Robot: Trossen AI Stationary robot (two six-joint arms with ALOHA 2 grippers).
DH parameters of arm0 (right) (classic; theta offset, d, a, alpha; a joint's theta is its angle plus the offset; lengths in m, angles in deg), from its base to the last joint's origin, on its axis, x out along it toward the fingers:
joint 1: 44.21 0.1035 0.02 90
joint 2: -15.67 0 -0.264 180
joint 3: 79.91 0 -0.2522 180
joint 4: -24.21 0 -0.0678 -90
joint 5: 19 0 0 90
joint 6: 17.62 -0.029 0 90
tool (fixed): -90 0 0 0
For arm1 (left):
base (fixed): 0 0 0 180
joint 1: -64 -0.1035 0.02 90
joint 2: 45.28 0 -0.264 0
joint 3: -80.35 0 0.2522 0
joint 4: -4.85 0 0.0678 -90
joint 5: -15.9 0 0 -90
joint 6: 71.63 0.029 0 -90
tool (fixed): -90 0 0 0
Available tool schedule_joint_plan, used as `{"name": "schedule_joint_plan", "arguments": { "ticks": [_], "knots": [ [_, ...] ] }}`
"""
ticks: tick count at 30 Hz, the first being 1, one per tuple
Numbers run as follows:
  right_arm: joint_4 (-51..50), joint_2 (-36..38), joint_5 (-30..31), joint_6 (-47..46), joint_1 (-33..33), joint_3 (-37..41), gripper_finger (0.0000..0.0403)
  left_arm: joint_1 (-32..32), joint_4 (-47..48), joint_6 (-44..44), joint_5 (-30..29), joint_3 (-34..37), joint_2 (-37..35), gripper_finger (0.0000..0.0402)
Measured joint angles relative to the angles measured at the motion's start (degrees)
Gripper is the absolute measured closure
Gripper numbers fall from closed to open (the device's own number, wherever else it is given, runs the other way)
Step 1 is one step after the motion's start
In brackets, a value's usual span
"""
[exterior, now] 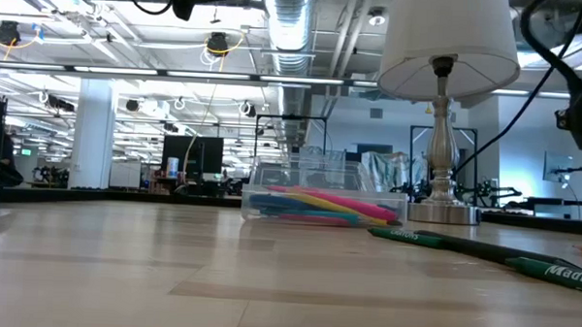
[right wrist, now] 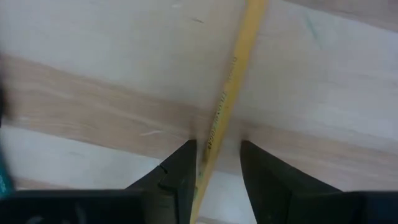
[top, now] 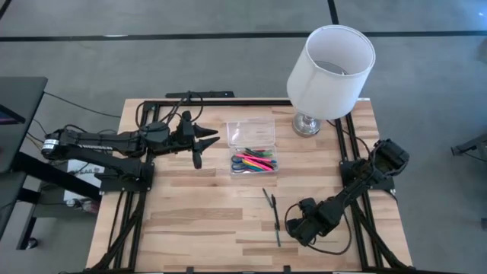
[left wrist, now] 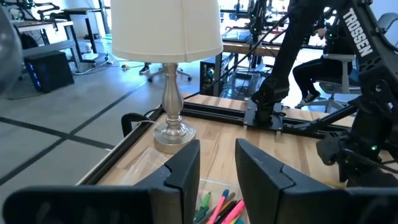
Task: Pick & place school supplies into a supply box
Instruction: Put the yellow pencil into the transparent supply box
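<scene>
2 right gripper [right wrist: 214,163] fingers parted astride thin yellow pencil [right wrist: 231,87]; left gripper [top: 202,144] released.

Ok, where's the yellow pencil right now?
The thin yellow pencil lies flat on the wooden table, between the right pincer's open fingers, in the right wrist view.

The supply box [top: 253,147] is a small clear plastic case lying open on the table [top: 190,221], toward the far edge and near its middle. Its empty clear half lies on the far side; the near half holds a bundle of pens and markers [top: 255,161] in pink, yellow, green and blue, lying lengthwise across it. Closer to the near edge, right of the middle, two dark thin pencils [top: 273,215] lie close together on the bare wood. In the right wrist view a yellow pencil [right wrist: 227,99] lies flat on the wood.
</scene>
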Motion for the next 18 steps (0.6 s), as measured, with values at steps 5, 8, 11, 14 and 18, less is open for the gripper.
{"name": "schedule_joint_plan", "arguments": {
  "ticks": [5, 8, 11, 14, 18],
  "knots": [
    [-0.31, -0.60, -0.68, 2.96, -1.14, 0.02, 0.0299, 0.00, 0.01, -0.44, -0.01, -0.02, 0.00, 0.0307],
    [-0.53, -0.65, -0.80, 5.22, -1.90, 0.04, 0.0326, 0.00, 0.16, -0.46, -0.03, -0.02, 0.00, 0.0307],
    [-0.65, -0.70, -0.90, 7.83, -2.57, 0.04, 0.0353, 0.00, 0.44, -0.48, -0.03, -0.04, 0.00, 0.0307],
    [-0.70, -0.76, -1.04, 9.91, -3.17, 0.08, 0.0376, 0.00, 0.65, -0.47, -0.05, -0.04, 0.00, 0.0307],
    [-0.87, -0.76, -1.19, 13.74, -3.75, 0.08, 0.0397, 0.00, 2.08, -0.41, -0.10, -0.09, 0.00, 0.0307]
  ]
}}
